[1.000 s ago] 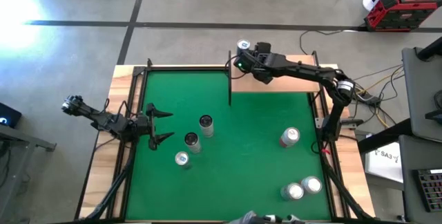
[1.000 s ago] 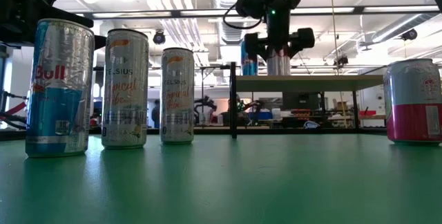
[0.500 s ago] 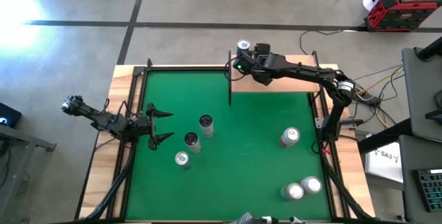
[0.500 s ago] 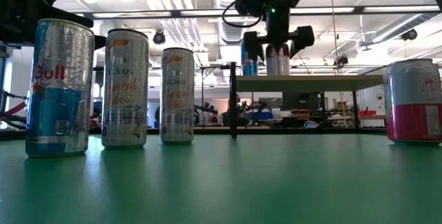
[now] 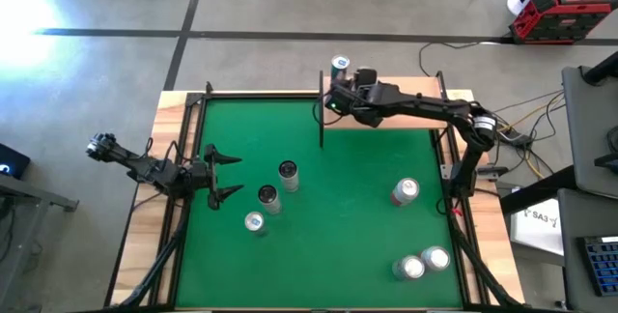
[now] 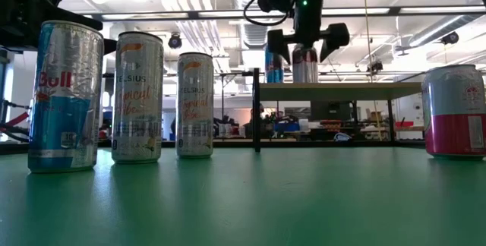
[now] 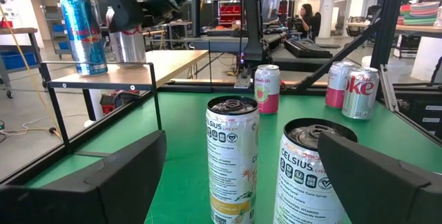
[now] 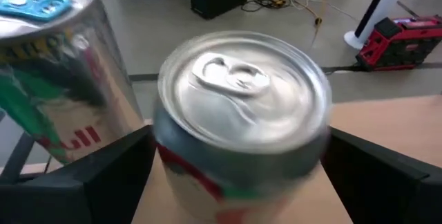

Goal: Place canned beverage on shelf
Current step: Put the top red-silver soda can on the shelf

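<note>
A silver canned beverage (image 8: 242, 113) stands upright on the pale-wood shelf (image 5: 396, 115) at the table's far edge, beside a blue-and-silver Red Bull can (image 5: 339, 64). My right gripper (image 6: 305, 42) is open at the can's top. Its fingers stand on either side of the can and point toward the far side, slanting down; I see no touch. The left wrist view shows the same can (image 7: 128, 44) beside the Red Bull can (image 7: 83, 34). My left gripper (image 5: 226, 176) waits open at the table's left edge, pointing level over the green felt.
Three slim cans (image 5: 267, 196) stand left of centre, right in front of my left gripper. A pink-and-silver can (image 5: 406, 190) stands at the right and two more cans (image 5: 423, 263) at the near right. Thin black posts (image 5: 321, 120) carry the shelf. Wooden rims (image 5: 145, 245) border the felt.
My right gripper has opened and let go of the silver can, which stays upright on the shelf. The gripper has drawn back a little toward the table's near edge, and its fingers still stand at the same height around the can's top.
</note>
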`<action>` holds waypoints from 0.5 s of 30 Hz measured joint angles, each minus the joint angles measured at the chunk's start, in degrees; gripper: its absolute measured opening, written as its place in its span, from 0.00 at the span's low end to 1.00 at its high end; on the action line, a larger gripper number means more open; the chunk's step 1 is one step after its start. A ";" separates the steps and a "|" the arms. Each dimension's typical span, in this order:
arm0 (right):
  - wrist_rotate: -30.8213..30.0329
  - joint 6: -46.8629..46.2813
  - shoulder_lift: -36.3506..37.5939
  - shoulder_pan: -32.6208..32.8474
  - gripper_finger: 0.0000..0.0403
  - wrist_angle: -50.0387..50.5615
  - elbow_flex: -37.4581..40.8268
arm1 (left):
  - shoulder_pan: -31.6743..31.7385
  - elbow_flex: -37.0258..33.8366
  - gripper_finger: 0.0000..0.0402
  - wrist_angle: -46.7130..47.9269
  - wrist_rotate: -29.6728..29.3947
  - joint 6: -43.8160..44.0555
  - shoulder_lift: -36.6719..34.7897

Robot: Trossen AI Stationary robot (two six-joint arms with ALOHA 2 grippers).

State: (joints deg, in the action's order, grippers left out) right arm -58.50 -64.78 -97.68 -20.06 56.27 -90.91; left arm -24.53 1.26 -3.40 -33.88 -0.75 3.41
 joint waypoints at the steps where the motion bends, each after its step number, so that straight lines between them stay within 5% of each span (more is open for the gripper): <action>1: 0.01 -0.89 0.08 0.21 0.95 1.06 0.00 | 0.00 0.00 0.90 0.00 0.00 0.00 0.01; 15: 0.00 -9.25 2.06 7.19 0.95 8.56 -0.04 | 0.00 0.00 0.90 0.00 0.01 0.00 -0.01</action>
State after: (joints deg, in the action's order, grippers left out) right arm -58.50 -74.03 -95.62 -12.88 64.83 -90.96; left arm -24.53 1.26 -3.40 -33.87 -0.75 3.40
